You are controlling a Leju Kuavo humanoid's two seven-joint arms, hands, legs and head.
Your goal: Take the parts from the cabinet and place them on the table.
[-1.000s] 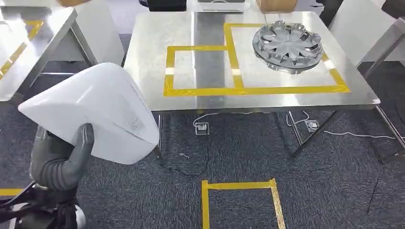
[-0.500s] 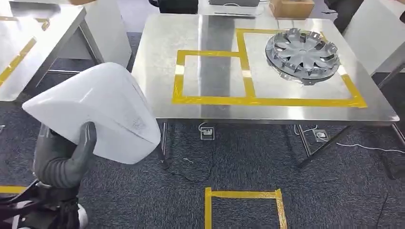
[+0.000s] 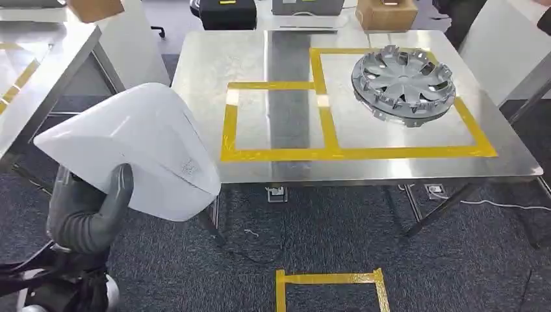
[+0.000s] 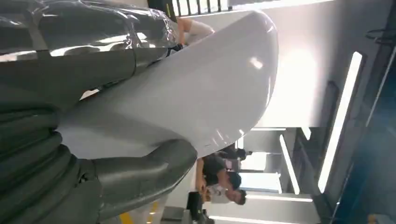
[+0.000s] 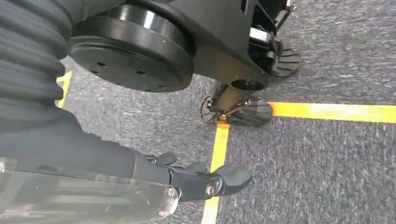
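Head view: the robot's left hand [image 3: 91,211] holds a large, smooth white moulded plastic shell part [image 3: 133,151] from below, the thick grey thumb pressed up against its near face and the part resting against the ribbed cover, a grip that probably suits a bulky, light piece too wide to be enclosed. The part hangs over the dark carpet, short of the stainless-steel table [image 3: 260,55]; a small grey printed mark [image 3: 188,169] on its side is too fine to read. On the table, yellow tape outlines two adjoining rectangles: the larger one holds a silver multi-spoke wheel cover [image 3: 403,83], while the smaller rectangle [image 3: 276,120] stands bare and is, by judgement, the place meant for the white part. A brown cardboard box [image 3: 386,12] sits beyond the far edge. Left wrist view: the thumb [image 4: 144,170] and the darker fingers [image 4: 100,70] lie on opposite faces of the glossy shell, clamped on it; people stand under strip lights in the background. Right wrist view: the right hand [image 5: 205,179] hangs above carpet crossed by yellow floor tape [image 5: 334,112], its dark fingers extended and open with nothing between them.
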